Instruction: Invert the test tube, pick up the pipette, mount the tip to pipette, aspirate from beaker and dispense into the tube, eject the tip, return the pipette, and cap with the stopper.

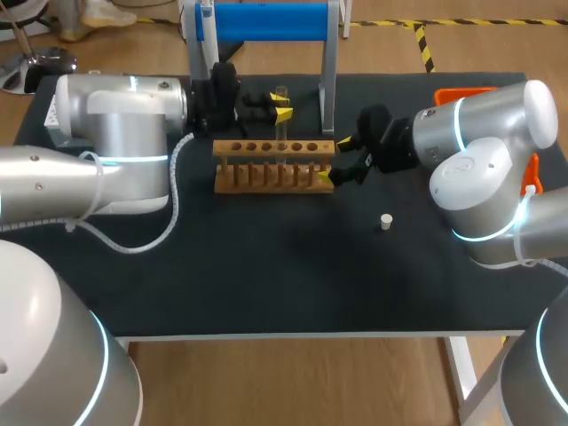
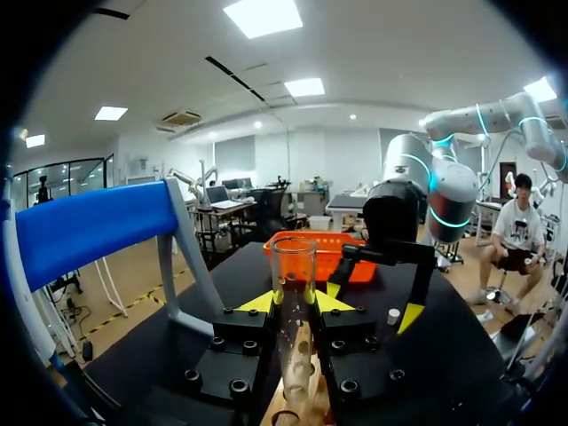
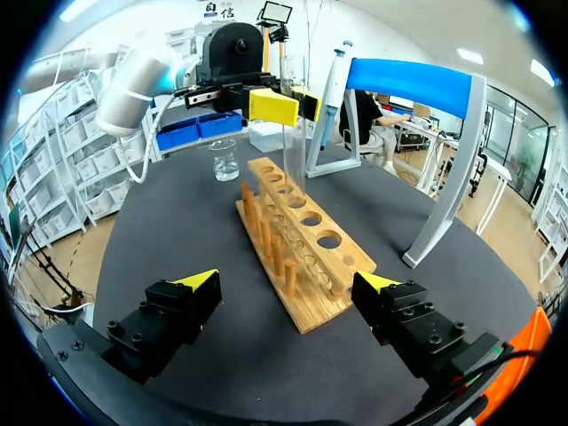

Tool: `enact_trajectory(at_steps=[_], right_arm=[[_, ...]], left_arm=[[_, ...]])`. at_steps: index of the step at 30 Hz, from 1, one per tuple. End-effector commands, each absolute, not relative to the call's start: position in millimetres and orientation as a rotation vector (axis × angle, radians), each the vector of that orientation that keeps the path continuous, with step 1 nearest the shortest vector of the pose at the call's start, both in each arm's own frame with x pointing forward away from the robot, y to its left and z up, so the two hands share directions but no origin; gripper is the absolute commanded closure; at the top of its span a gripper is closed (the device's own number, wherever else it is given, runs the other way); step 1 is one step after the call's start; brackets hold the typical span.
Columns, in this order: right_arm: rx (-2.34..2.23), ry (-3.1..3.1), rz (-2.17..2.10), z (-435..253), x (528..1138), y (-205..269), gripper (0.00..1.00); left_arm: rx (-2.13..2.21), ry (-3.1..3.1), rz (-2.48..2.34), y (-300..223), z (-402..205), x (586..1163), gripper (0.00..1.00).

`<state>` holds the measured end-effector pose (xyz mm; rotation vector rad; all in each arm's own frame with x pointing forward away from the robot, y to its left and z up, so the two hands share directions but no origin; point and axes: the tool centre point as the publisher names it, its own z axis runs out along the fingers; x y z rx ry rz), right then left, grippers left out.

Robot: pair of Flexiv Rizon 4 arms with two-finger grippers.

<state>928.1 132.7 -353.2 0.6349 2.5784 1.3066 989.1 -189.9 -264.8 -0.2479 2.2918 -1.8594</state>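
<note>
**Head view.** The left gripper (image 1: 281, 106) was clamped on the test tube (image 1: 282, 133), held upright over the wooden rack (image 1: 266, 173), which lay toward the far edge of the worktop (image 1: 266, 275). The right gripper (image 1: 335, 160) stood at the rack's right end, fingers wide apart and holding nothing. The stopper (image 1: 385, 221) lay apart, between the rack and the right edge.

**Left wrist view.** Both yellow tips pressed the tube, mouth up, from two sides. Its lower end met the rack; whether it sat in a hole could not be told.

**Right wrist view.** The rack's end lay just ahead of the spread fingers, untouched. The beaker (image 3: 224, 160) stood beyond the rack's other end, and the pipette (image 3: 335, 75) hung on its stand (image 3: 417, 84).

**Hazard.** A tube lowered off-centre would probably strike a hole's rim and drag or tip the rack. Release before seating might let the glass topple. The right fingers, so near, could nudge the rack.
</note>
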Motion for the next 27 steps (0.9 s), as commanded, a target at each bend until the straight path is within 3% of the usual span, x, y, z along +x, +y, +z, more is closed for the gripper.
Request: enact_trajectory(at_steps=[1,27], right_arm=[[0.633,2.578,1.310,-353,928,132,0.00],[0.633,2.578,1.310,-353,928,132,0.00]], left_arm=[[-0.240,2.271,-1.871,-187,-267,988,1.00],[-0.245,2.260,-1.896,-189,-280,987,1.00]])
